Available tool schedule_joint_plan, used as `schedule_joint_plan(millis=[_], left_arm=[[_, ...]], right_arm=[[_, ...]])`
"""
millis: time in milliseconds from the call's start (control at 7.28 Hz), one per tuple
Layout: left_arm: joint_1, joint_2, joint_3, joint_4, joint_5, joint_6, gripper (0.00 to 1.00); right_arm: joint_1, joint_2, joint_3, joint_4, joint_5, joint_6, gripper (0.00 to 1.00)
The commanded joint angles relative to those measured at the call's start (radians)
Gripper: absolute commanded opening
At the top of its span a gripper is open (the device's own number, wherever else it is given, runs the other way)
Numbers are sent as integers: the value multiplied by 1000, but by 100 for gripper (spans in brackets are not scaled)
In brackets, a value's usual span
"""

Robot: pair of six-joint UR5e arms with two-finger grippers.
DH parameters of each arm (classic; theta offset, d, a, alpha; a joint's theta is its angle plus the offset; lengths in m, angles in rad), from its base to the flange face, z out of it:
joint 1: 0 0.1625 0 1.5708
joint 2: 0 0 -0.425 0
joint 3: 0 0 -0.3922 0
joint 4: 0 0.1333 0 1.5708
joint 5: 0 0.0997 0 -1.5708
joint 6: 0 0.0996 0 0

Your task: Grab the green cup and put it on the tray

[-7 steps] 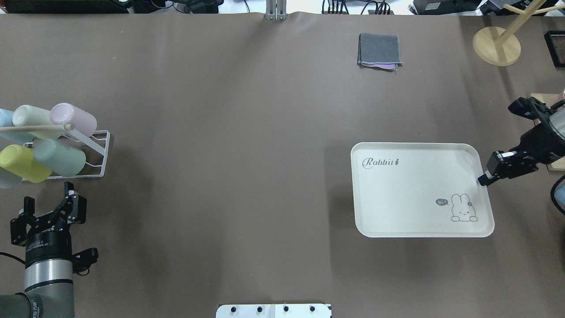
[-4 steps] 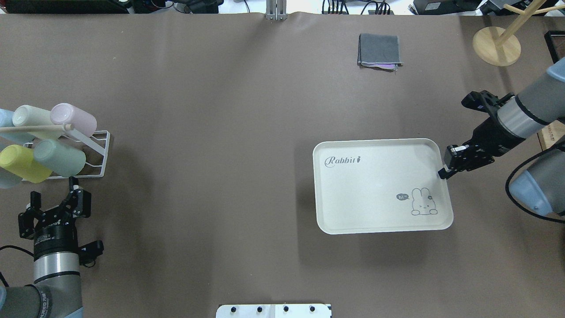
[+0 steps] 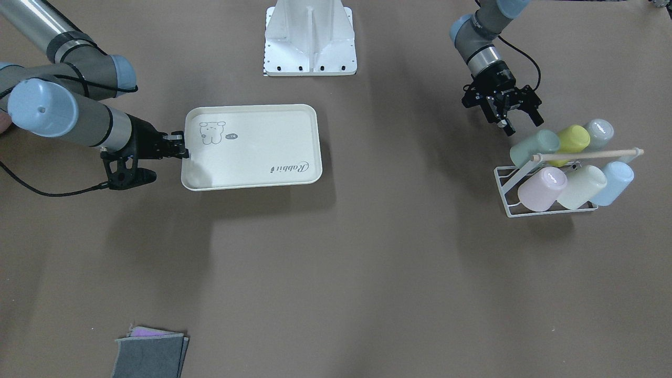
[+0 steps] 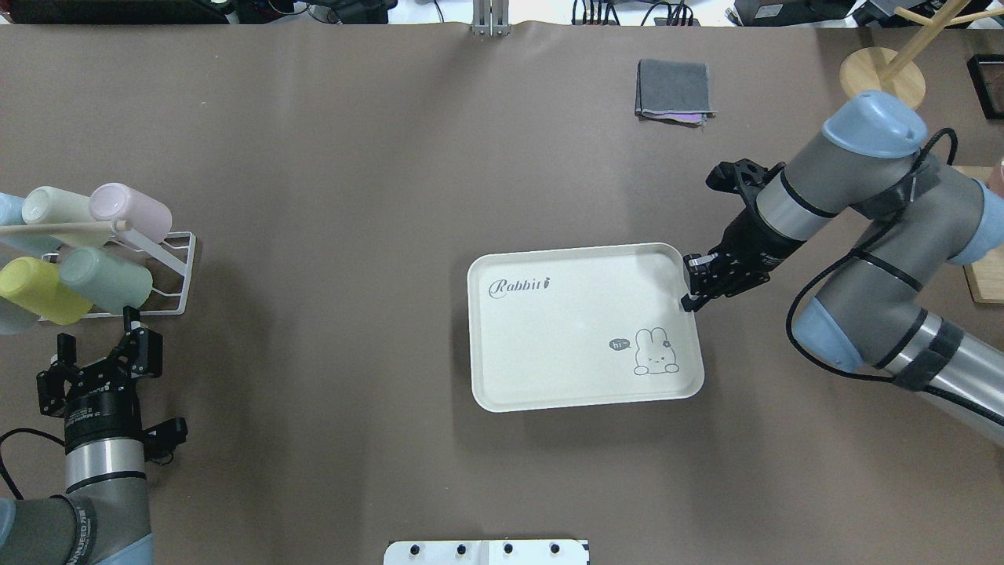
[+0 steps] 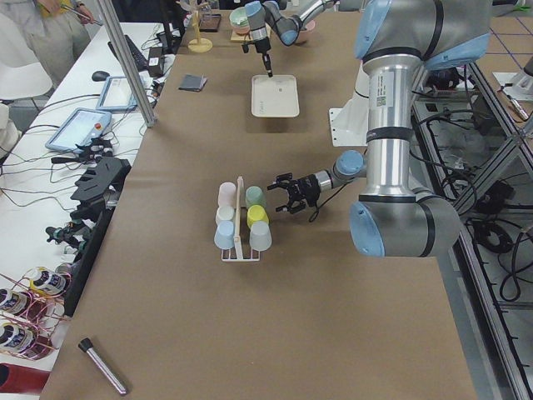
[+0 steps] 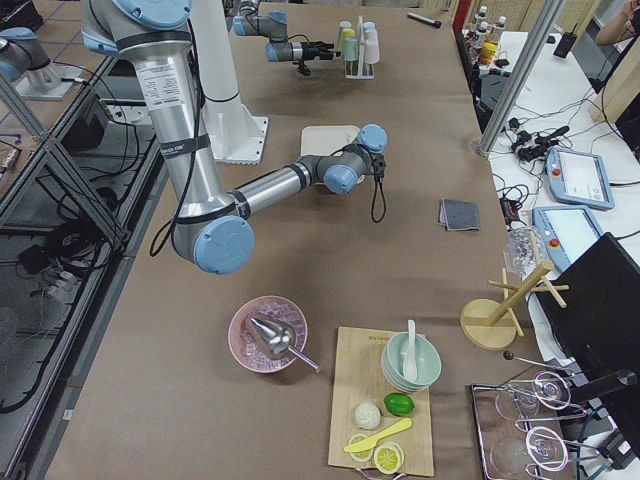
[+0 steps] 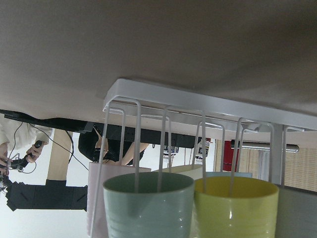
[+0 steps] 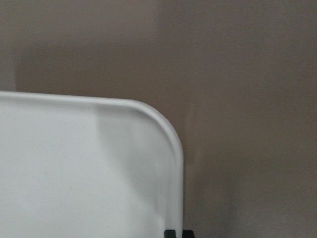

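The green cup [image 4: 106, 278] hangs upside down in the lower row of a white wire rack [image 4: 179, 271] at the table's left, next to a yellow-green cup [image 4: 35, 289]. In the left wrist view the green cup [image 7: 148, 208] fills the bottom with its mouth toward the table. My left gripper [image 4: 98, 336] hangs open just short of the cup, holding nothing. The cream tray [image 4: 565, 361] is held level in the air near mid-table. My right gripper [image 4: 690, 302] is shut on the tray's right rim, near its far corner [image 8: 163, 129].
The rack also holds pink, cream and blue cups under a wooden rod [image 3: 585, 154]. A folded grey cloth [image 4: 674, 88] and a wooden stand [image 4: 882, 81] sit at the far right. The robot's white base plate [image 4: 486, 552] is at the near edge.
The right gripper has carried the tray leftward from the table's right side to near the centre. The left gripper has crept a little closer to the rack.
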Motion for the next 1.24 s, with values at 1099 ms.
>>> schedule_joint_plan(millis=[1099], left_arm=[[-48, -56, 23, 9, -92, 48, 98]], right_arm=[[-163, 329, -204, 2, -100, 184, 0]])
